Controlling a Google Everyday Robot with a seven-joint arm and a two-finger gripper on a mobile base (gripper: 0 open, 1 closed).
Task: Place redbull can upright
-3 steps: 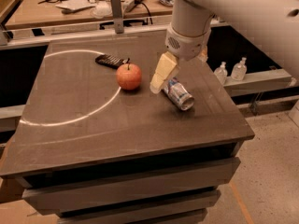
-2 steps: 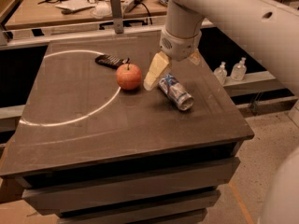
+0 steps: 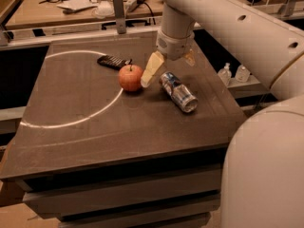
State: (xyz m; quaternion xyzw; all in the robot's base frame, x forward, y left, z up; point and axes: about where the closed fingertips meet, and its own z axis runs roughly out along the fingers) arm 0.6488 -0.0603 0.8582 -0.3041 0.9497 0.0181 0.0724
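Observation:
The redbull can (image 3: 178, 92) lies on its side on the dark table (image 3: 95, 127), right of centre, with its silver end toward the front right. My gripper (image 3: 170, 64) hangs just above the can's far end, open and empty. Its pale left finger (image 3: 152, 69) reaches down between the can and a red apple (image 3: 130, 77). Its right finger (image 3: 190, 57) shows only partly behind the wrist.
A dark remote (image 3: 113, 61) lies behind the apple. A white arc (image 3: 85, 118) is drawn on the table top. A cluttered bench (image 3: 85, 6) stands behind, with small bottles (image 3: 232, 74) on a low shelf to the right. My arm (image 3: 256, 46) fills the right side.
My gripper has shifted a little to the left, toward the apple, staying open. The can still lies on its side in the same place.

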